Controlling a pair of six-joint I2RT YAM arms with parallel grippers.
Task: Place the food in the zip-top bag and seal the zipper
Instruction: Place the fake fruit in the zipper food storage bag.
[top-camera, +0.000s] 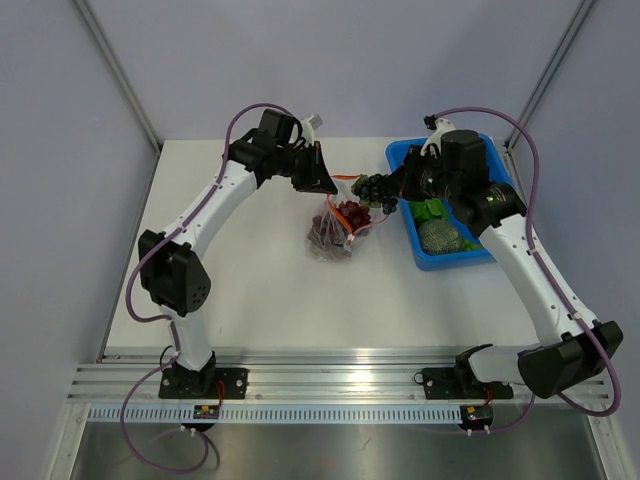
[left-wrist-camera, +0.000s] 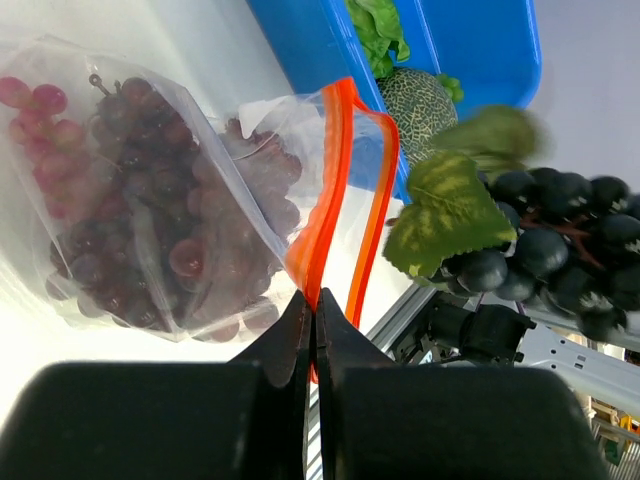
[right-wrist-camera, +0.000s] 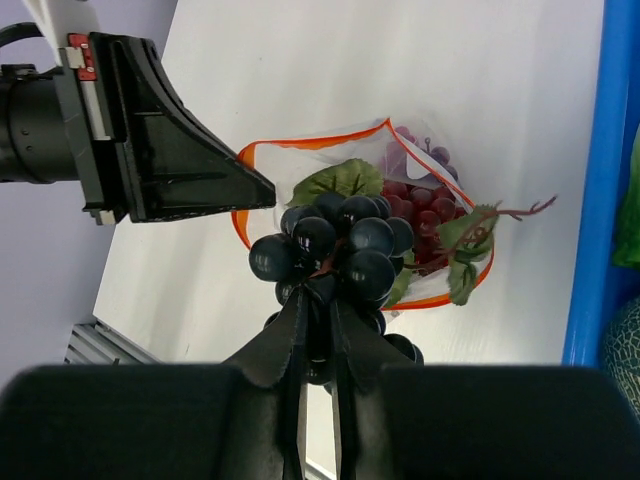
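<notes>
Your left claw (left-wrist-camera: 312, 302) is pinched tight on the orange-red zipper (left-wrist-camera: 338, 170), holding one lip of the zip-top bag (top-camera: 333, 235) up so that its mouth gapes. The bag's lower part rests on the white worktop (top-camera: 260, 290), near the left side of the blue bin (top-camera: 455, 262), and a bunch of red grapes (left-wrist-camera: 150, 210) is inside it. Your right claw (right-wrist-camera: 318, 305) is clamped shut on the dark grape bunch (right-wrist-camera: 340, 245), which hangs right over the open mouth, green leaves showing. A netted melon (left-wrist-camera: 420, 100) and green leafy pieces (left-wrist-camera: 378, 30) lie in the bin.
</notes>
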